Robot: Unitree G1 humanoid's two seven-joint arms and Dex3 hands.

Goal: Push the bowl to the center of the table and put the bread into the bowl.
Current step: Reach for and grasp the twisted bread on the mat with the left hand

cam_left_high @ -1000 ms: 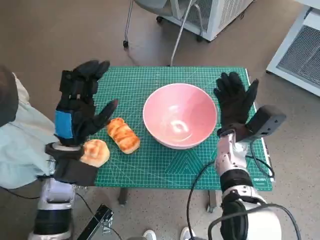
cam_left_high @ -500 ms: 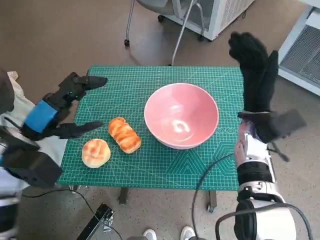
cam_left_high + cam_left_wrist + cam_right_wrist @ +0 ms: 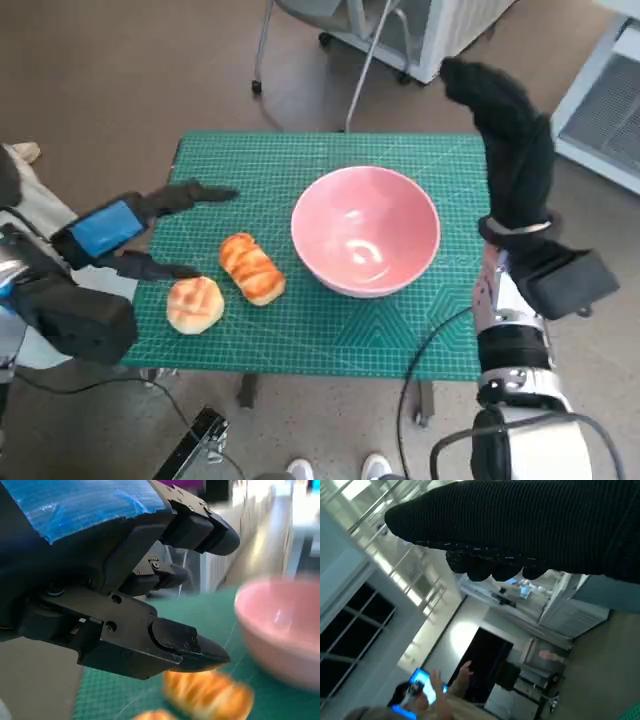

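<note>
The bowl [image 3: 365, 230] is smooth and glossy pink, with a bright highlight inside. The bread [image 3: 249, 268] has a shiny, glazed-looking golden crust; the bun [image 3: 194, 304] beside it looks duller. A matt green gridded mat covers the tabletop [image 3: 330, 330]. The left hand [image 3: 135, 232] is hard black plastic with screws, backed with slightly shiny blue tape. The right hand [image 3: 505, 140] wears matt black knitted cloth.
</note>
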